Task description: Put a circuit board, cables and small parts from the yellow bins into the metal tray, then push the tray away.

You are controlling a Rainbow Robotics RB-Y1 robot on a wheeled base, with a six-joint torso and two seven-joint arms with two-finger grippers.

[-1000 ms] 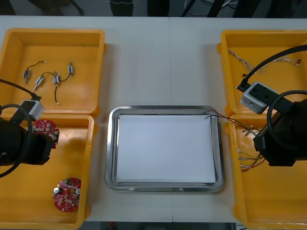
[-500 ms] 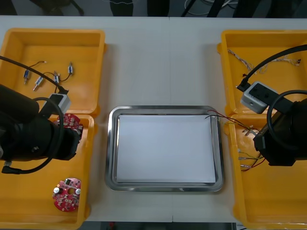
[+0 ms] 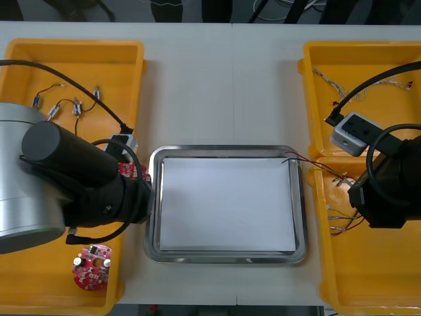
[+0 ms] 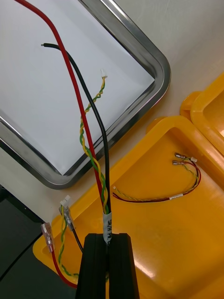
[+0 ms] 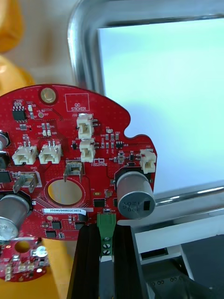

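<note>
- Front view: my left arm (image 3: pixel 79 178) lies across the left bins (image 3: pixel 72 45), its tip at the left rim of the tray (image 3: pixel 227 153), where a red circuit board (image 3: pixel 135 170) peeks out beside it. A second board (image 3: pixel 92 258) lies in the near left bin, and small metal parts (image 3: pixel 66 105) sit in the far one. My right arm (image 3: pixel 388 191) hangs over the near right bin (image 3: pixel 368 283), and thin cables (image 3: pixel 309 163) run from it across the tray's right rim.
- Left wrist view: my left pincer (image 5: pixel 105 230) is nearly closed, its fingers (image 5: pixel 86 261) pinching the green connector (image 5: pixel 106 223) on the circuit board's edge. The board hangs over the tray's corner rim, partly above the white inside.
- Right wrist view: my right pincer (image 4: pixel 108 238) is narrow, clamped on the cables: red, black, and twisted yellow-green. Their free ends reach over the tray's white inside. Spare cables (image 4: pixel 163 196) lie in the bin below.
</note>
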